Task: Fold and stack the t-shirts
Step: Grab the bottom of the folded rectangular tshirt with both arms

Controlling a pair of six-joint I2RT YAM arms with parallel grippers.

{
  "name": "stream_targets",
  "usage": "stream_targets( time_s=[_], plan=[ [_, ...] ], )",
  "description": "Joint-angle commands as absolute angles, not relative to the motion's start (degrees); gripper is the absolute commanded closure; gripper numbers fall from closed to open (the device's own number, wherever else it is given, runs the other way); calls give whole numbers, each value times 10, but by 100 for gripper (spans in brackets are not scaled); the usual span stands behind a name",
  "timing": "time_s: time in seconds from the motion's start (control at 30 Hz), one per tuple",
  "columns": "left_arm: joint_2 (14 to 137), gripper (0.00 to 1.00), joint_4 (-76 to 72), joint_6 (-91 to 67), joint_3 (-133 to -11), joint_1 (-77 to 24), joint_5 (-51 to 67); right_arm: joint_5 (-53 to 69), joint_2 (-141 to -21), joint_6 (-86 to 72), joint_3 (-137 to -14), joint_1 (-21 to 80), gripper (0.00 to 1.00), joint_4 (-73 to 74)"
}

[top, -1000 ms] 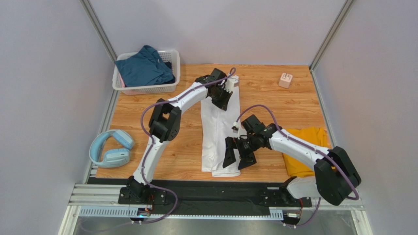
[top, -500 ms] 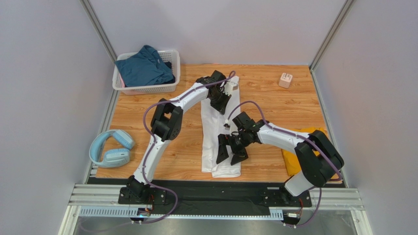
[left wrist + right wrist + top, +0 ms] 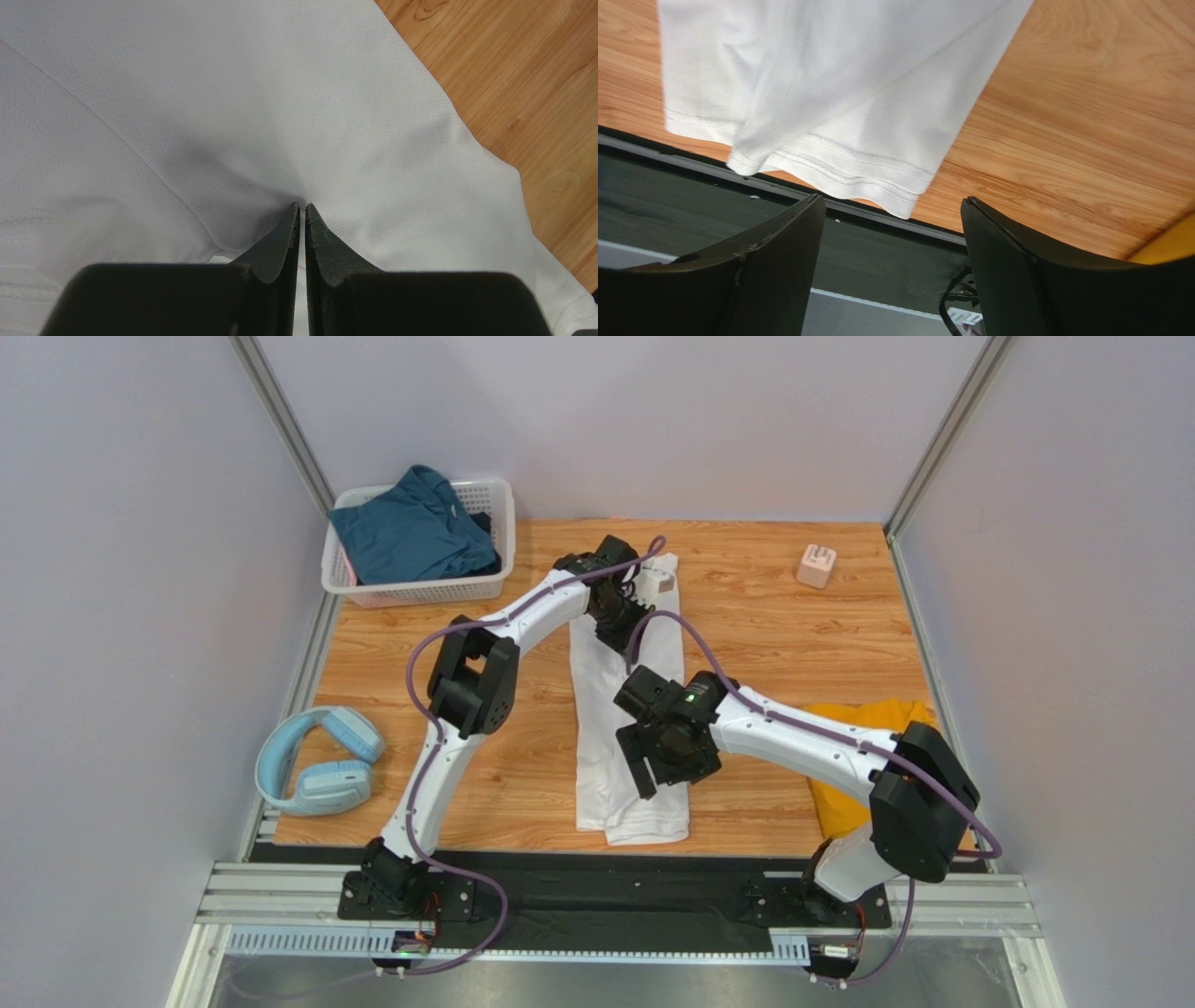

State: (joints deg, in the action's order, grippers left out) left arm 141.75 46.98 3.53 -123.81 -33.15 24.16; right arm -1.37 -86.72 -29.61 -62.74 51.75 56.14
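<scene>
Top external view: a white short-sleeved cloth t-shirt (image 3: 603,703), folded into a long narrow strip, lies on the wooden table (image 3: 786,637), running from upper centre of the frame down to the table's lower edge. The left gripper (image 3: 626,630) is at the strip's upper end, and the right gripper (image 3: 662,773) hangs over its lower half. A mustard-yellow t-shirt (image 3: 905,717) lies crumpled at the right edge of the table, partly under the right arm. A dark teal-blue t-shirt (image 3: 410,532) sits in a white plastic lattice basket (image 3: 494,493) at the upper left. Pale-blue headphones (image 3: 316,763) rest at the left edge, and a small pale cube (image 3: 817,564) stands at the upper right.

Left wrist view: the left gripper (image 3: 302,208) has its black fingers pressed almost together, pinching a puckered fold of the white t-shirt (image 3: 246,105); bare wood (image 3: 519,91) fills the upper right corner.

Right wrist view: the right gripper (image 3: 892,200) stands wide, nothing between its fingers. The hemmed lower end of the white t-shirt (image 3: 829,91) fills the upper left, its hem at the table's edge, and a sliver of the mustard-yellow t-shirt (image 3: 1178,245) shows at the lower right
</scene>
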Motion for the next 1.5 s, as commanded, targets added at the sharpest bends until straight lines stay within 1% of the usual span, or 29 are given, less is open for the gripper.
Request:
stream_targets(
  time_s=[0.0, 0.03, 0.17, 0.37, 0.53, 0.67, 0.83, 0.93, 1.03, 1.07, 1.13, 1.17, 1.27, 1.47],
  plan=[
    [1404, 88, 486, 41, -1234, -324, 251, -136, -897, -303, -656, 576, 24, 638],
    [1403, 88, 486, 42, -1233, -323, 251, -146, -910, -302, -659, 603, 25, 642],
    [1403, 87, 489, 42, -1230, -322, 253, -170, -933, -301, -664, 647, 29, 655],
    [1400, 87, 494, 41, -1228, -322, 257, -143, -934, -292, -658, 653, 35, 630],
    [1396, 87, 494, 43, -1221, -322, 260, -146, -964, -277, -658, 653, 36, 599],
    [1390, 87, 497, 49, -1216, -321, 258, -138, -993, -274, -659, 653, 42, 574],
    [1391, 87, 498, 54, -1216, -320, 255, -128, -1005, -272, -657, 652, 44, 556],
    [1392, 87, 498, 54, -1216, -320, 258, -129, -1008, -273, -651, 649, 50, 548],
    [1391, 87, 498, 54, -1212, -320, 259, -136, -1012, -275, -650, 644, 61, 547],
    [1392, 87, 498, 55, -1210, -320, 259, -137, -1011, -274, -651, 643, 70, 548],
    [1390, 87, 498, 58, -1209, -320, 258, -139, -1010, -274, -650, 641, 80, 548],
    [1390, 87, 498, 60, -1208, -320, 259, -137, -1008, -274, -648, 640, 89, 548],
    [1387, 86, 498, 62, -1205, -319, 258, -133, -1003, -279, -641, 638, 100, 548],
    [1386, 86, 497, 62, -1203, -320, 258, -104, -979, -307, -623, 640, 100, 578]
  ],
)
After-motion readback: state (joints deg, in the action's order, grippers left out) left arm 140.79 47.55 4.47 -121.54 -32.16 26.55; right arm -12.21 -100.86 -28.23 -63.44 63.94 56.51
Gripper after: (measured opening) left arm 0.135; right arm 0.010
